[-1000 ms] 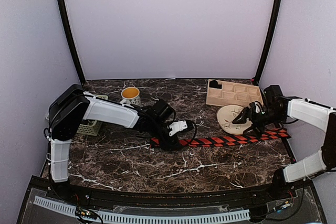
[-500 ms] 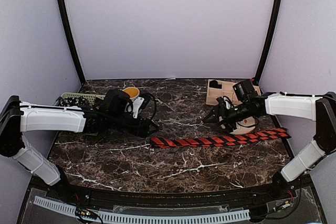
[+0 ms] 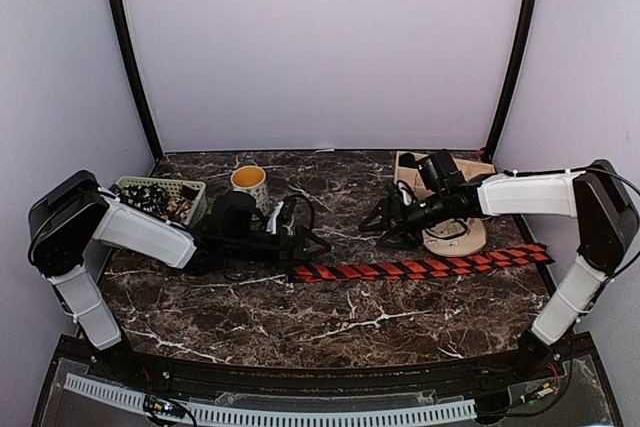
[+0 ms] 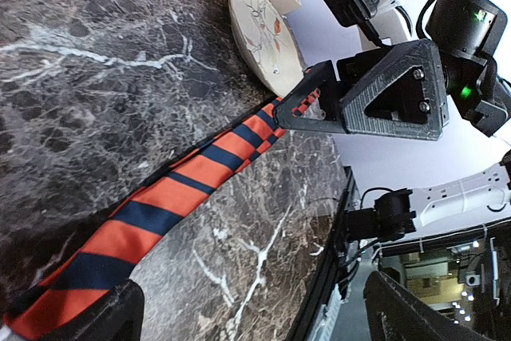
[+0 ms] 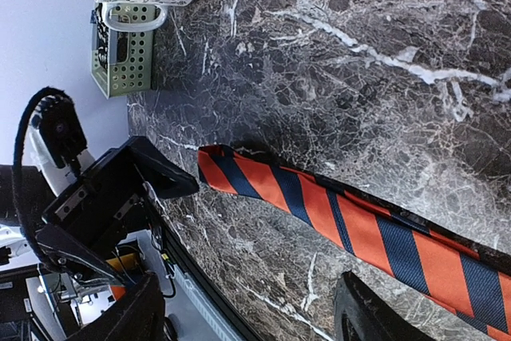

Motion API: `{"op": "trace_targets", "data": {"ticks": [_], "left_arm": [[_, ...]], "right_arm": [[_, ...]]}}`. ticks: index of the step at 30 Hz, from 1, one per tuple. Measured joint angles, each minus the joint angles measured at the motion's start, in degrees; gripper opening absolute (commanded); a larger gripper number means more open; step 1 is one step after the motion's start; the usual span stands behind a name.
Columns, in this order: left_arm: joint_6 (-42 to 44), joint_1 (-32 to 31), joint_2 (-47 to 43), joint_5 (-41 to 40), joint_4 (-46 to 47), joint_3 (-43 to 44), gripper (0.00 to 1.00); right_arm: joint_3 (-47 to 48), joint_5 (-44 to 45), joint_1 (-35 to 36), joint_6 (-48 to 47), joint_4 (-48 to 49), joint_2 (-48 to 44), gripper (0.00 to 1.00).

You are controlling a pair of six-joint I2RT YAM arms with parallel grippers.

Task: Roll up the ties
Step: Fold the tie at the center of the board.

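Two robot arms over a flat striped tie, rolling not yet begun.
The tie (image 3: 420, 267) lies unrolled from centre toward 3 o'clock. The left gripper (image 3: 318, 245), spread and empty, hovers at its centre tip; the right gripper (image 3: 383, 229), also spread, hangs nearby. The next move is likely pinching that tip. The basket (image 3: 160, 187) at 9 o'clock holds dark speckled cloth.

Top camera, high behind the bases, faces 12 o'clock over the table (image 3: 300, 327). Wrist cameras ride low and close, rolled sideways, facing each other along the striped tie (image 4: 200, 173): left catches the right gripper (image 4: 295, 113), right catches the left gripper (image 5: 172, 181).
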Motion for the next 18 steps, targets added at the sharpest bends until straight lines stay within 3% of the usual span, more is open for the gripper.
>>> {"op": "trace_targets", "data": {"ticks": [5, 9, 18], "left_arm": [[-6.4, 0.7, 8.2, 4.4, 10.4, 1.7, 0.99], [-11.4, 3.0, 10.8, 5.1, 19.5, -3.3, 0.99], [-14.4, 5.5, 15.3, 5.7, 27.3, -6.9, 0.99]], "right_arm": [[2.0, 0.1, 0.0, -0.5, -1.2, 0.1, 0.72], [2.8, 0.2, 0.0, -0.9, -2.1, 0.1, 0.72], [2.8, -0.3, 0.0, -1.4, -2.7, 0.1, 0.73]]}}
